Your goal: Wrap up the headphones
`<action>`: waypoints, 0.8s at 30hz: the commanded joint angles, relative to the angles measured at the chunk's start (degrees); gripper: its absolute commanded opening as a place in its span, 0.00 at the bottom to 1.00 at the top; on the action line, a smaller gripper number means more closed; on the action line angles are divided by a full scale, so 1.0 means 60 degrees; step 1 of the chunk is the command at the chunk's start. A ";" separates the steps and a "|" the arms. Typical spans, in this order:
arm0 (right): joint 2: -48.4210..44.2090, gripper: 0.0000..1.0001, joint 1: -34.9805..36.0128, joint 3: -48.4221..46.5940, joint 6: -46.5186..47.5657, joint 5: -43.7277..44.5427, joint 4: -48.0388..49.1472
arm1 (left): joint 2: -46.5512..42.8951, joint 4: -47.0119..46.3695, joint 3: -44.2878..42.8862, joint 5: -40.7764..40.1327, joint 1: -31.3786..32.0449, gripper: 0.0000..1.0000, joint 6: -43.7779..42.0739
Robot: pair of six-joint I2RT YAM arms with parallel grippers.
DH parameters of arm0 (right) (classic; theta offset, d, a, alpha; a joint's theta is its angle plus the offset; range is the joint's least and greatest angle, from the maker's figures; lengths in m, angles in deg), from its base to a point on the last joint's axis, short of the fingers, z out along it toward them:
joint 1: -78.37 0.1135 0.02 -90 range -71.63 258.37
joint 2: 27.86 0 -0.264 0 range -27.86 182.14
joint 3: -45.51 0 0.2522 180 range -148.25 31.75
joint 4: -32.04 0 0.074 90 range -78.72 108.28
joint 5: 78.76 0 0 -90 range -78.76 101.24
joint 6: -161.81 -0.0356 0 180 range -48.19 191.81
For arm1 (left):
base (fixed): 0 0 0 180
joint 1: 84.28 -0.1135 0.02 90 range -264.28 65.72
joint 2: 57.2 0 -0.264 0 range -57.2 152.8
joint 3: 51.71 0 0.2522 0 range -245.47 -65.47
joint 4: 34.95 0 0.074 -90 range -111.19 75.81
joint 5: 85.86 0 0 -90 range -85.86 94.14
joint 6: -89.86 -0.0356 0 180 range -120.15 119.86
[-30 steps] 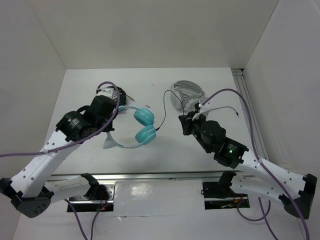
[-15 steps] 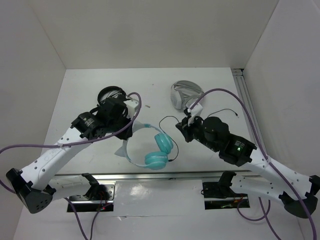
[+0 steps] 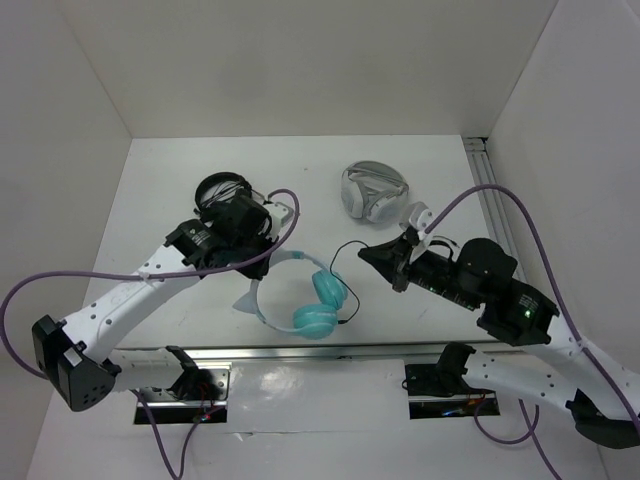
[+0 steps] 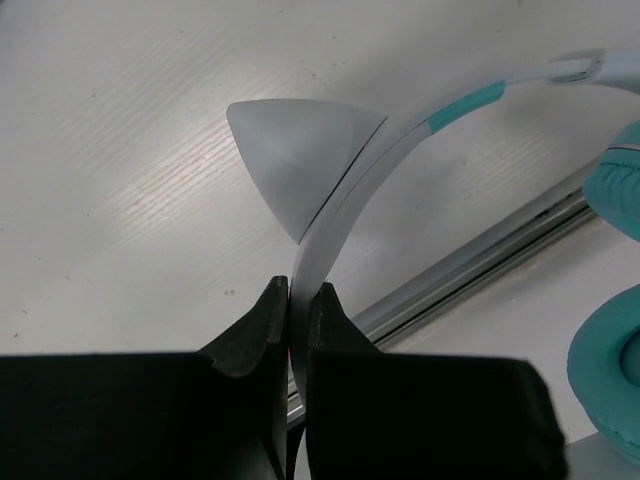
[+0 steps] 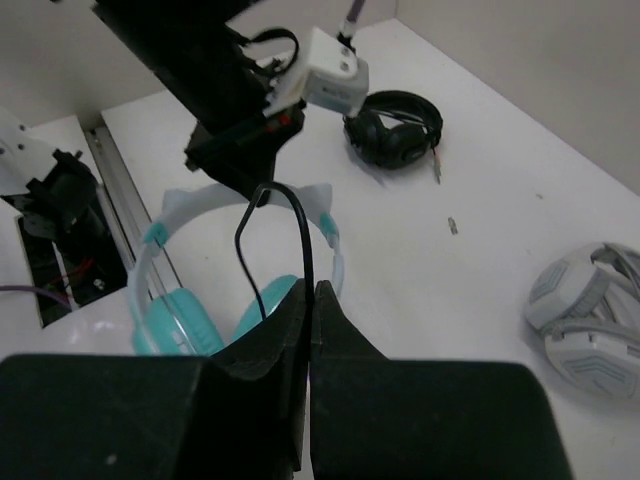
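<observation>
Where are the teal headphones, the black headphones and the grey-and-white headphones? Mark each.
teal headphones (image 3: pixel 331 289): top view, on the upper ear cup.
black headphones (image 5: pixel 390 135): right wrist view, on an ear cup.
grey-and-white headphones (image 3: pixel 372 192): top view, on the folded middle.

**Top view:** the left arm (image 3: pixel 205 245) hides its own fingertips, the crown of the headphones (image 3: pixel 316 320) and the 5 o'clock side of the black headphones (image 3: pixel 218 188).

**Left wrist view:** both ear cups (image 4: pixel 612 385) are cut off at 3 to 4 o'clock. The band (image 4: pixel 345 195) disappears inside the left gripper (image 4: pixel 298 292).

**Right wrist view:** the cable (image 5: pixel 305 235) ends unseen inside the right gripper (image 5: pixel 308 290). The grey headphones (image 5: pixel 585 310) are cropped at 4 o'clock.
</observation>
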 commanded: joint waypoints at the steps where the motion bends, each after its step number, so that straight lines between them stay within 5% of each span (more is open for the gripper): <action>1: 0.0617 0.00 0.0062 -0.0656 0.0359 -0.0829 -0.0205 | 0.0041 -0.0334 -0.0063 -0.0435 0.0022 0.00 0.0460; 7: 0.1275 0.00 0.0062 -0.0759 0.0536 -0.1650 0.0100 | -0.0061 -0.0729 0.0025 -0.0978 0.0022 0.00 0.0679; 17: 0.2594 0.00 0.0062 -0.0759 0.0712 -0.1255 0.0673 | -0.1335 -0.2019 0.0684 0.1789 0.0300 0.00 -0.0493; 24: 0.2771 0.00 0.0062 -0.0847 0.0990 -0.0084 0.0776 | -0.1862 -0.2019 0.0860 0.2304 0.1032 0.00 -0.0786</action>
